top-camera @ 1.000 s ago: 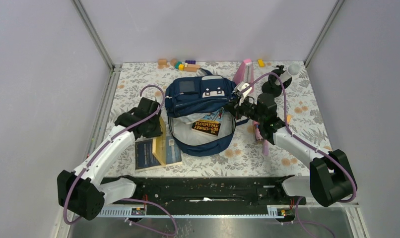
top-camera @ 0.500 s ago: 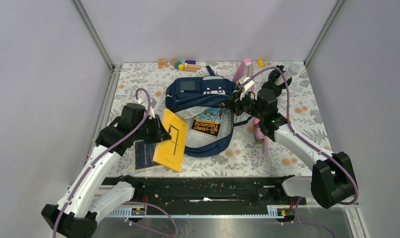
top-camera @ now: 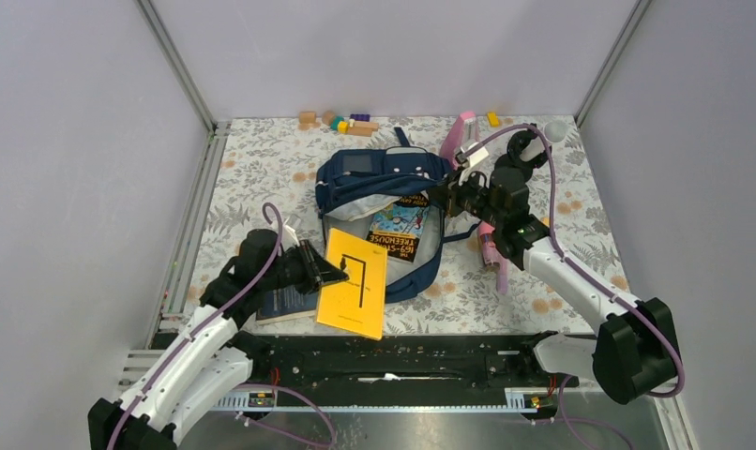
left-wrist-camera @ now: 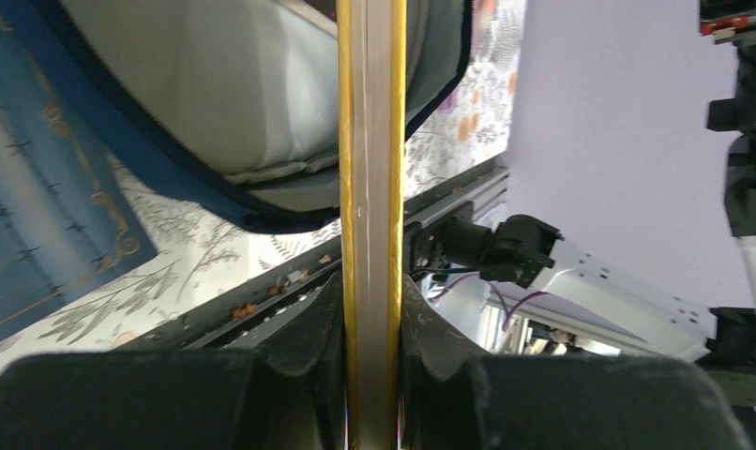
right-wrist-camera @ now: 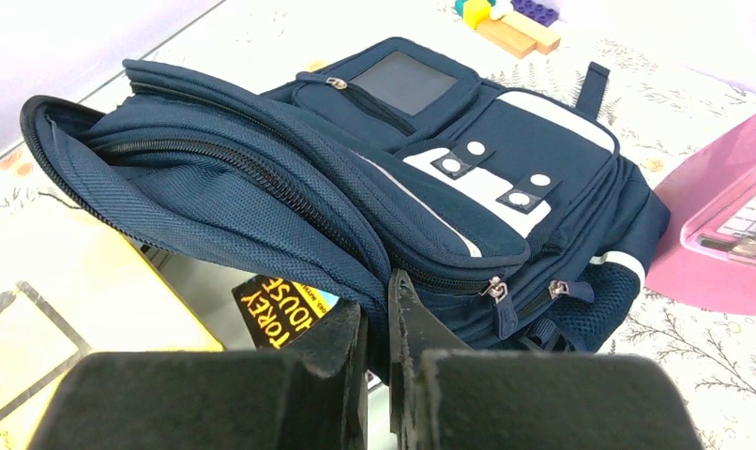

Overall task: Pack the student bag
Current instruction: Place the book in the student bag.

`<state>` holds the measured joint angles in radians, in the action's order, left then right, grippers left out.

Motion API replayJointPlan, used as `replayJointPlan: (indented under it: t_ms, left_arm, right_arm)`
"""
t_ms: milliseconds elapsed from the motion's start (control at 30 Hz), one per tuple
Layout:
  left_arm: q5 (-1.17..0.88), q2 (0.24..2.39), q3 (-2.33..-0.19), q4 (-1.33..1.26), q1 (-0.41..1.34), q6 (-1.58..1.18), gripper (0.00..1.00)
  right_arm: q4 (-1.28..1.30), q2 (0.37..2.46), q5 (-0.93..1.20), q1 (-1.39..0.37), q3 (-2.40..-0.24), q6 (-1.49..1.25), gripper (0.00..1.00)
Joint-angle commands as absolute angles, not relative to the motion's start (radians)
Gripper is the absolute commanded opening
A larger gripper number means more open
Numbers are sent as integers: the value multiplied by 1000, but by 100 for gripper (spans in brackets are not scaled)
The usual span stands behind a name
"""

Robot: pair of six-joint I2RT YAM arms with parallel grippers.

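The student bag (top-camera: 365, 173) lies mid-frame on the table (top-camera: 262, 159). I judge it soft and floppy, best held by its flap edge, where my right tool (top-camera: 443, 194) pinches. My left tool (top-camera: 334, 273) clamps the yellow book (top-camera: 355, 298).

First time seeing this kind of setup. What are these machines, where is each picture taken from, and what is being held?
Two robot arms are bolted at the near edge of a flowered table. The wide picture comes from a fixed camera above and behind them; the other two come from a camera on each wrist, looking past its own fingers. The left gripper is shut on a thin yellow book, seen edge-on in its wrist view. The right gripper pinches the rim of the open navy student bag. A Treehouse book lies inside; a blue book, toy blocks and a pink case lie on the table.
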<state>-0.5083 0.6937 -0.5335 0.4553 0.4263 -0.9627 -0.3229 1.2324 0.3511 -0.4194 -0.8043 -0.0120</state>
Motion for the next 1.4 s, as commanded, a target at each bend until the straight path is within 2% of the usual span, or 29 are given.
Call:
replayJointPlan:
  t_ms: [0,400,667,867,1033,1367]
  left_arm:
    - [-575,678,-505,130,463,-1093,0]
    - [-491,856,-395,-199,541,-1162,0]
    - [-459,1064,-344,-597,552,-1227,0]
    - [-401,1147,-419,-555,552,-1114,0]
    - [-276,1174,-444,-550,552,-1067,0]
    - [-253,1423,-522,-784,550,-1088,0]
  right_arm:
    - [-446,1148,274,-422,-866,-107,0]
    - [-457,1081,250,-422,-821,-174,0]
    - [-480,1071,280,-425,-783,-210,0]
    - [-474,1068,287,-432,-771,-199,0]
    - [-488,1068,281,-441,-752,-200,0]
    - [-480,1065,245,-482,-737,-173,0]
